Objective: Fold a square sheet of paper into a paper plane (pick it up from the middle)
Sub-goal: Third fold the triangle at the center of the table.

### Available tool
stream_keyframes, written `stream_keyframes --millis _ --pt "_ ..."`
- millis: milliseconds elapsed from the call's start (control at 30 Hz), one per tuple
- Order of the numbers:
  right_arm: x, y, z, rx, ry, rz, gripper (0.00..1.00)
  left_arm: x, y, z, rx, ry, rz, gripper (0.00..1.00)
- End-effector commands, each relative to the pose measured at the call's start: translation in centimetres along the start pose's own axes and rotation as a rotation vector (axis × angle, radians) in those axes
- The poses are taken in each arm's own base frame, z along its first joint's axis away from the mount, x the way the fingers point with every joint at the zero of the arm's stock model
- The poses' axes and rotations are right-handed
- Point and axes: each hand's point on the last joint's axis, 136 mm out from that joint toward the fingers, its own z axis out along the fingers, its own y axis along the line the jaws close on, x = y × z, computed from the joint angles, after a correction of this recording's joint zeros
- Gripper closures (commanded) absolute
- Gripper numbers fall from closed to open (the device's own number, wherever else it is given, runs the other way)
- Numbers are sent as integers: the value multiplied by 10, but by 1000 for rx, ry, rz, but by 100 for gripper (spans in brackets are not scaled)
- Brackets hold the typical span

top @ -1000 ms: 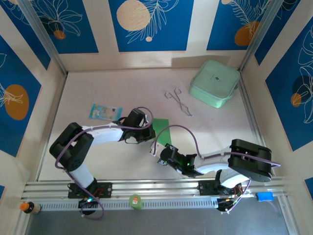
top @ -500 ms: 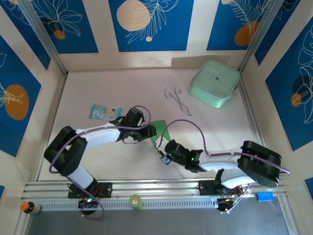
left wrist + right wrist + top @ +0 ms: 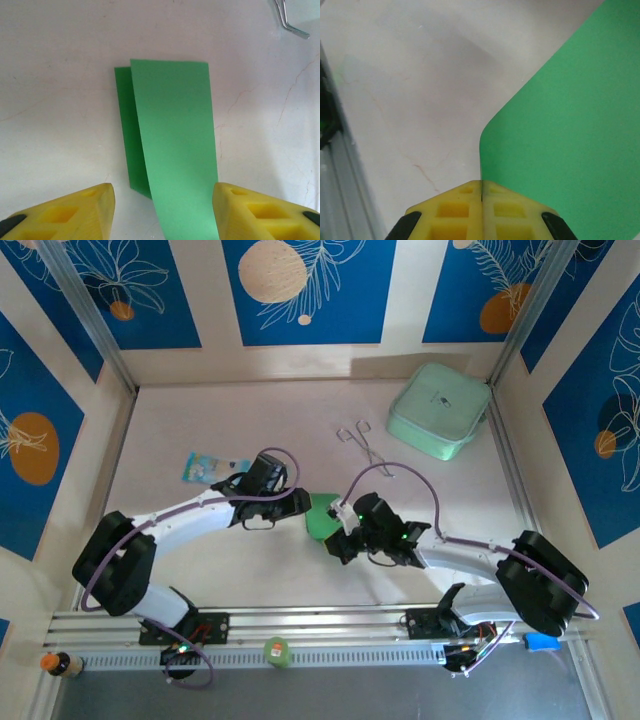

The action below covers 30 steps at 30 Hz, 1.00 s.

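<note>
The square sheet of paper [image 3: 321, 518], on the desk [image 3: 220, 420] near-left of the mint box [image 3: 438, 410], lies from above between my left gripper [image 3: 303, 506] and right gripper [image 3: 336, 540]; my left wrist shows its long axis running straight ahead between parted jaws, my right wrist the gripper clamped on its curled edge.

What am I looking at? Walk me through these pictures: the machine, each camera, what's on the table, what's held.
Two robot arms, left and right, are bolted to a table. The overhead picture looks down on both; the other two come from a camera on each wrist, yellow jaws at the bottom. On the table lie a green sheet of paper, partly folded over, a light-blue packet, metal tweezers and a mint-green box. The right jaws are shut on the paper's edge; the left jaws stand open on either side of it.
</note>
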Motion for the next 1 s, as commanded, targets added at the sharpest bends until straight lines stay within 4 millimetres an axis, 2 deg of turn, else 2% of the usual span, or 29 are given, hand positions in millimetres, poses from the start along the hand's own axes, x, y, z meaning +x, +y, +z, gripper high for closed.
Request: stream_keyframes --millis 0,200,333,500,700,967 --pt "-1 23 -1 -138 66 101 100 -10 -10 -7 29 -14 26 48" --pt "-5 26 9 -171 96 177 100 -11 -21 1 77 17 45 61" --pt "-5 28 18 -176 106 200 100 -11 -27 13 102 58 54 73" --pt "-4 23 26 -150 102 231 100 -9 -33 32 130 120 62 84" --pt "1 17 28 -133 98 248 100 -5 -29 55 121 180 60 86" --pt "6 14 29 -129 103 244 100 8 -3 78 43 227 65 88"
